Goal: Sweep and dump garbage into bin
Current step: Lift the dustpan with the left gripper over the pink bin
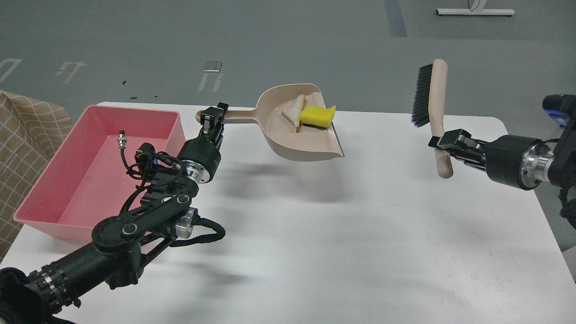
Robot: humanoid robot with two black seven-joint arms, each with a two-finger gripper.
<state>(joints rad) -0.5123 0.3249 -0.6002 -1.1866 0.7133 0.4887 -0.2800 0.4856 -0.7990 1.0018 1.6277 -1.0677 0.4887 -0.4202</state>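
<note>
Left pincer (215, 118): pinching dustpan (302, 130) handle; keep it level until over bin (96, 168).
Right pincer (450, 143): pinching brush (433, 108).
Garbage: bread (293, 112) and sponge (317, 116) loose; tip slowly.

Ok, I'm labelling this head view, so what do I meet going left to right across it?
Pink bin → left end effector gripping the dustpan handle → beige dustpan → bread slice → yellow sponge piece → brush → right end effector holding it.

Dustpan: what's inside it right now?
The dustpan holds both garbage pieces: the bread slice and the yellow sponge, touching. The pan floor beneath them is covered.
</note>
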